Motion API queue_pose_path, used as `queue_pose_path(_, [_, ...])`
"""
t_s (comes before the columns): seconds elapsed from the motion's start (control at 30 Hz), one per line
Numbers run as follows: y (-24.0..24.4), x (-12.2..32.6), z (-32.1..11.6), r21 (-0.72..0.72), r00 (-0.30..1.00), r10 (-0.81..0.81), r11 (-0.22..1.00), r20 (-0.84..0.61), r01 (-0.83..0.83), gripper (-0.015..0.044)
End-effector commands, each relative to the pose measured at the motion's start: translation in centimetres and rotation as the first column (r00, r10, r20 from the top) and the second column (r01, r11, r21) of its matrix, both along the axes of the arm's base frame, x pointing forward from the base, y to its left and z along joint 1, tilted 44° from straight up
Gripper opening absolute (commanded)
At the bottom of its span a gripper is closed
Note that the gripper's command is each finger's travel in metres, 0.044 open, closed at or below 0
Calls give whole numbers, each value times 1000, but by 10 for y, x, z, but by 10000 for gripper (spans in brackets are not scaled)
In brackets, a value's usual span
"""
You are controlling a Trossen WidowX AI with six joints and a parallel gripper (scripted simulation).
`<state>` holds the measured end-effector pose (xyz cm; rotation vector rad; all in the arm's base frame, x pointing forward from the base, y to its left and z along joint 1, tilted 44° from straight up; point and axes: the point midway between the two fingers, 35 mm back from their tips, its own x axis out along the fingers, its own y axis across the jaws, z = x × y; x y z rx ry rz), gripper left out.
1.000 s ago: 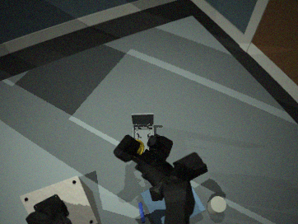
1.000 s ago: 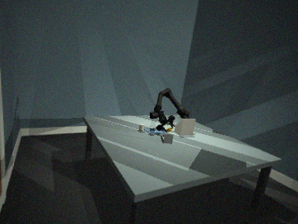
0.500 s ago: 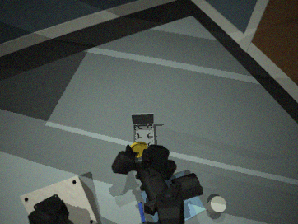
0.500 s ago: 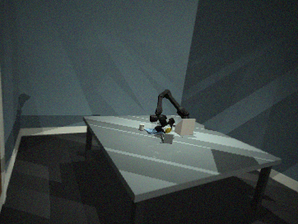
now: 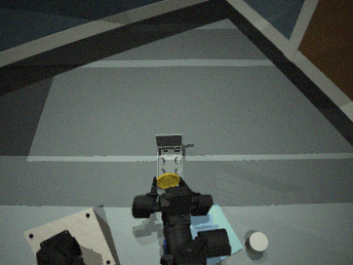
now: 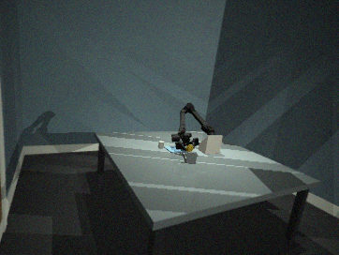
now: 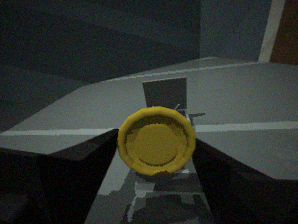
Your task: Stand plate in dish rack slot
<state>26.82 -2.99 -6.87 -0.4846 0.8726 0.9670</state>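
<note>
One job is done: the yellow plate (image 5: 168, 180) (image 6: 189, 148) (image 7: 156, 142) is picked up. Going left to right in the top view, the gripper (image 5: 168, 181) (image 6: 189, 148) (image 7: 155, 138) pinches it by its sides, low in the middle. The dish rack (image 5: 169, 140) (image 6: 191, 158) (image 7: 165, 93) is just above it in the frame. Putting it in a slot, letting go and backing off seem left. To the lower right sits a white round thing (image 5: 258, 242) (image 6: 161, 144).

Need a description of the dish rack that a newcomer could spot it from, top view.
On the grey table, look just beyond the gripper and the yellow plate between its fingers. The dish rack is the small pale frame with short dark prongs and an upright dark grey panel at its far end. No neighbour has prongs.
</note>
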Motion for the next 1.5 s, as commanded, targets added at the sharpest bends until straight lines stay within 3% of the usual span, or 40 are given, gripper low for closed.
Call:
queue_pose_path(0.0, [-2,-2,3,9,994,52,999,100,-53,0])
queue_pose_path(0.27, [-11,-5,9,-22,947,138,990,291,-137,0])
queue_pose_path(1.47, [15,13,-18,-29,944,143,990,299,-140,0])
